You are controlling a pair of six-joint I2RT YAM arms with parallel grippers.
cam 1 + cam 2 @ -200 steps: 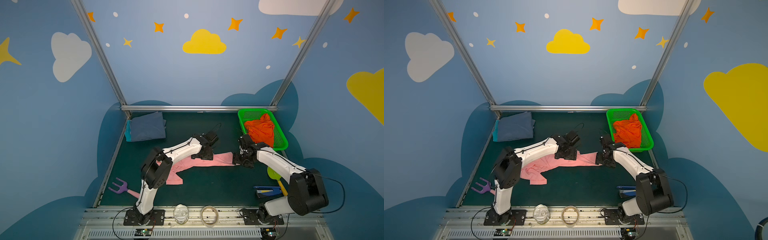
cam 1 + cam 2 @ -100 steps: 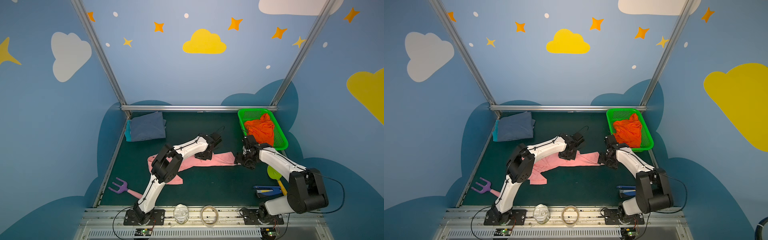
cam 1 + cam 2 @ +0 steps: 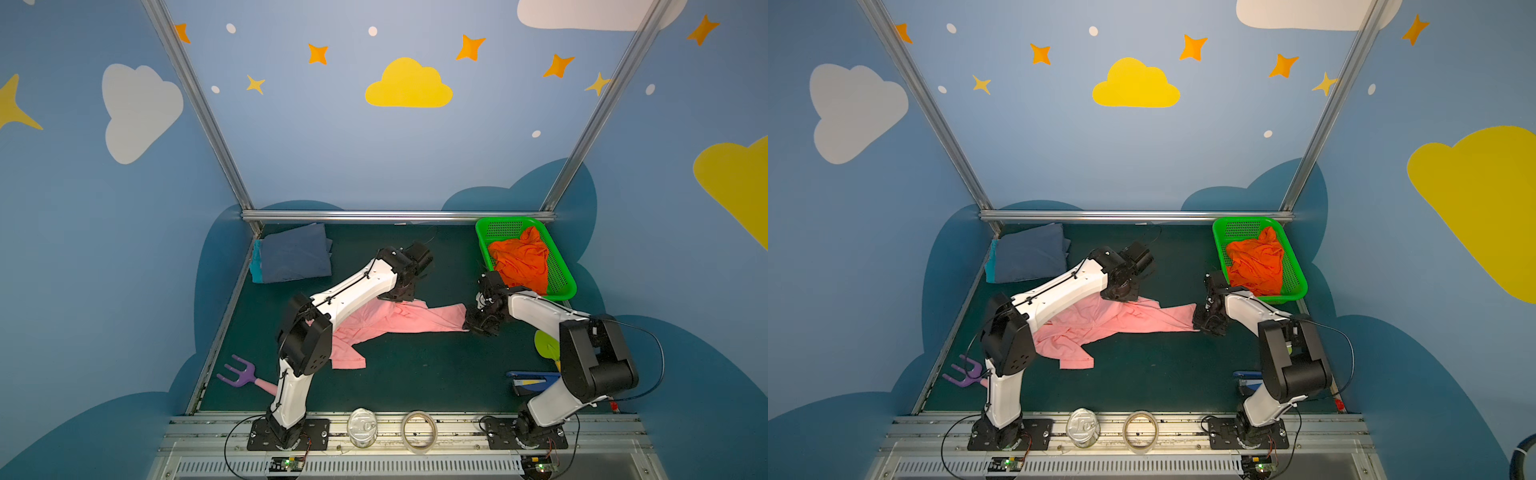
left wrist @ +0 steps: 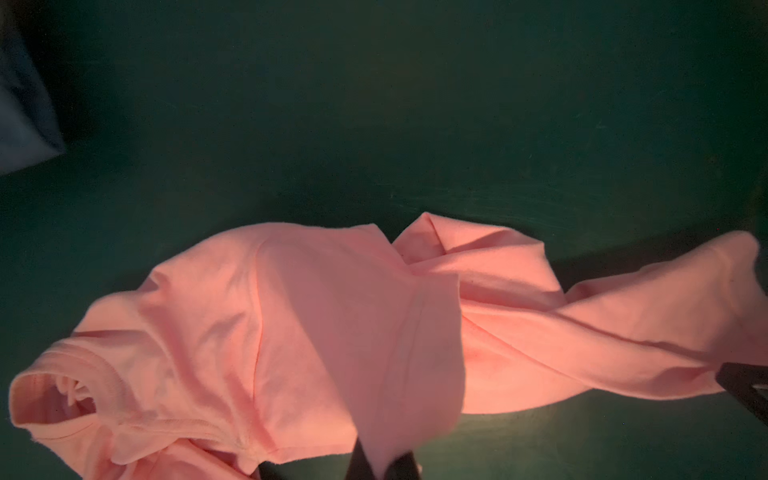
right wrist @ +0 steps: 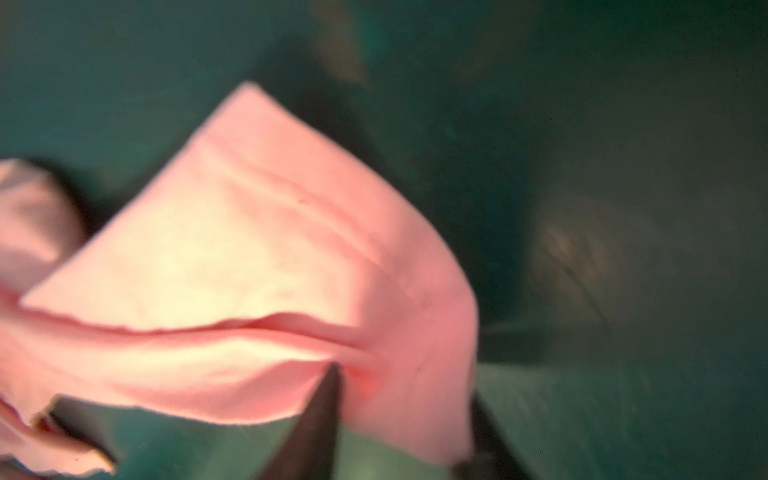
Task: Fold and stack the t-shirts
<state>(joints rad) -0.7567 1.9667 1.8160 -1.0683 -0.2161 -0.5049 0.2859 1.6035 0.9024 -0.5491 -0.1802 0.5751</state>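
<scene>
A pink t-shirt (image 3: 399, 322) (image 3: 1125, 322) lies crumpled and stretched sideways on the green mat. My left gripper (image 3: 405, 297) (image 4: 380, 461) stands at its far middle edge, shut on a fold of pink cloth. At the shirt's right end, my right gripper (image 3: 478, 324) (image 5: 399, 432) is closing on the hem corner, cloth filling the gap between its fingers. An orange t-shirt (image 3: 519, 257) is bunched in the green basket (image 3: 482, 232). A folded slate-blue t-shirt (image 3: 295, 253) rests on a teal one (image 3: 257, 262) at the back left.
A purple toy fork (image 3: 239, 372) lies front left. A blue stapler (image 3: 532, 380) and a yellow-green spoon (image 3: 546, 345) sit by the right arm's base. On the front rail stand a metal can (image 3: 362, 426) and a tape roll (image 3: 419, 430).
The left gripper has closed on the pink t-shirt, and the right is closing just now. The shirt's right end has stayed about where it was.
</scene>
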